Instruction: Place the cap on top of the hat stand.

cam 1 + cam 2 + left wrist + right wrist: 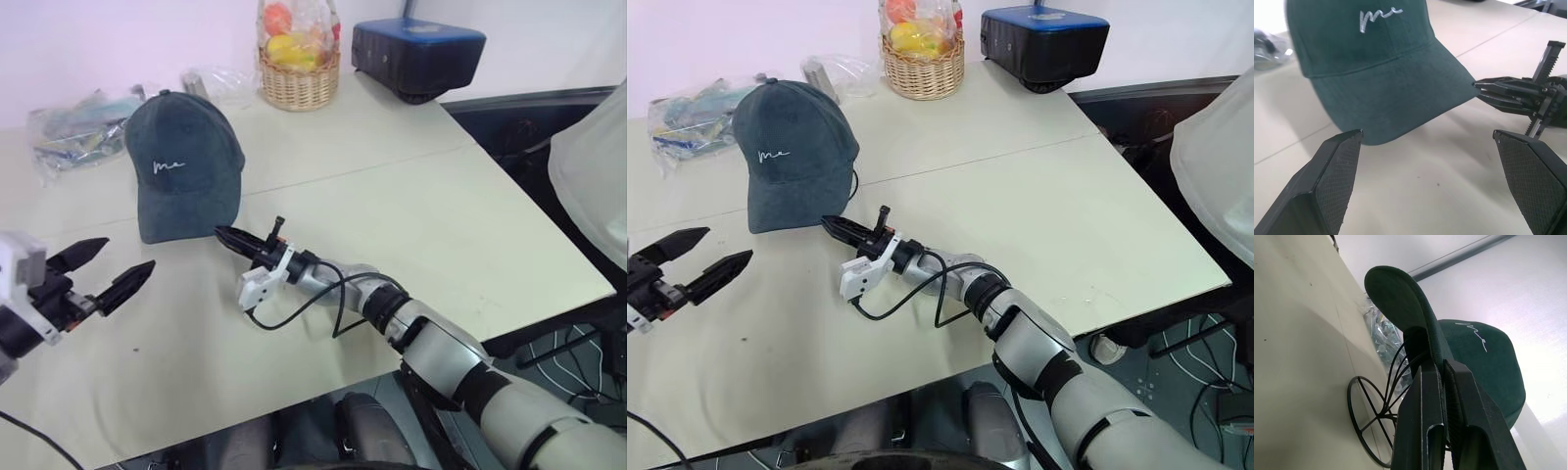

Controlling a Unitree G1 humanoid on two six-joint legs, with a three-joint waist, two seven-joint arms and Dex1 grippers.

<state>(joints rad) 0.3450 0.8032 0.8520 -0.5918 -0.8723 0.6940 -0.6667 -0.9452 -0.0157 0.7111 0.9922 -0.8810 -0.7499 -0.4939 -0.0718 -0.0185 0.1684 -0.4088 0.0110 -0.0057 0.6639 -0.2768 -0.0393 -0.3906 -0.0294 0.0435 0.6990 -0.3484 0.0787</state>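
Note:
The dark teal cap (181, 162) with white lettering sits over the hat stand, whose black wire hoops and base ring (1366, 416) show under it in the right wrist view. My right gripper (223, 235) reaches in low from the right, shut, its tips pinching the brim's lower edge (1415, 308). In front of the cap and to its left hangs my left gripper (127, 255), open and apart from the cap, with nothing between its fingers (1337, 166). It faces the brim.
The pale table (441, 225) carries a wicker basket of wrapped fruit (299, 83) at the back, a dark blue box (416, 54) at the back right, and plastic bags (78, 122) behind the cap. The table's edge runs along the right, where a white cover (593, 166) hangs.

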